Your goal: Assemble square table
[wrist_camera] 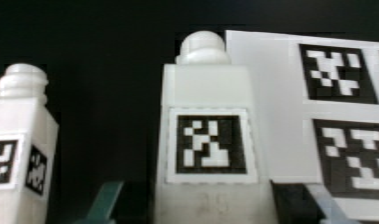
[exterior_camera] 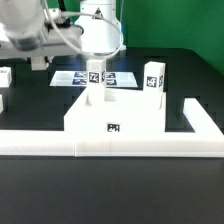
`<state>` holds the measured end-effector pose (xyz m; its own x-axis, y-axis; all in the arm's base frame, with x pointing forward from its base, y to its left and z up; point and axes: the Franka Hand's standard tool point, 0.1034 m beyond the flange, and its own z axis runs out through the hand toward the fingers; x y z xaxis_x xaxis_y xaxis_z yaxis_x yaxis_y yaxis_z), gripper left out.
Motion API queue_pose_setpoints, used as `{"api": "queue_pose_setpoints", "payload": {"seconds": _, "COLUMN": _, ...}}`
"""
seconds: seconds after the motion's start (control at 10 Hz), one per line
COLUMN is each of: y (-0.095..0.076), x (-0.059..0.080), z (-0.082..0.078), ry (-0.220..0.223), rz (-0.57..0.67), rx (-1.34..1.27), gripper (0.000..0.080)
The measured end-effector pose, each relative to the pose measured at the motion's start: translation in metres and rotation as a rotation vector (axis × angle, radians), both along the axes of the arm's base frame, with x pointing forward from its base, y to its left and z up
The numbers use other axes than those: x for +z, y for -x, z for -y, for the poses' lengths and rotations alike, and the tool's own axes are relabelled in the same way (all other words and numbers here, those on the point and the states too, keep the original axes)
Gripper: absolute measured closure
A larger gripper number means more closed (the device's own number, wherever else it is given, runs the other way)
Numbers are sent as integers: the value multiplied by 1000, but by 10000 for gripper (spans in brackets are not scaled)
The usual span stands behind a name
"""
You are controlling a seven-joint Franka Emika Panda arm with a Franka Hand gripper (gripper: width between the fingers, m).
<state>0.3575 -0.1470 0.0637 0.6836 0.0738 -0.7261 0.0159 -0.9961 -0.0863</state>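
Gripper (exterior_camera: 96, 68), partly open, clamps a table leg (wrist_camera: 207, 125).

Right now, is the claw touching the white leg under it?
Yes. In the wrist view the claw straddles the leg, and its fingers are closed on it.

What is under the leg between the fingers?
The black work surface lies under the leg. Whether they touch is covered by the leg.
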Motion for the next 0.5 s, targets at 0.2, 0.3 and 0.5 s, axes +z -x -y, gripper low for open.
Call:
{"api": "queue_pose_setpoints", "payload": {"seconds": 0.2, "y": -15, "x": 23, "z": -4, "ry": -5, "rz": 60, "rx": 7, "gripper": 503}}
{"api": "queue_pose_setpoints", "payload": {"seconds": 0.3, "y": -26, "x": 31, "z": -7, "ry": -2, "rz": 134, "rx": 16, "gripper": 503}}
{"api": "queue_pose_setpoints", "payload": {"seconds": 0.5, "y": -29, "x": 29, "z": -6, "ry": 1, "rz": 264, "rx": 14, "gripper": 503}}
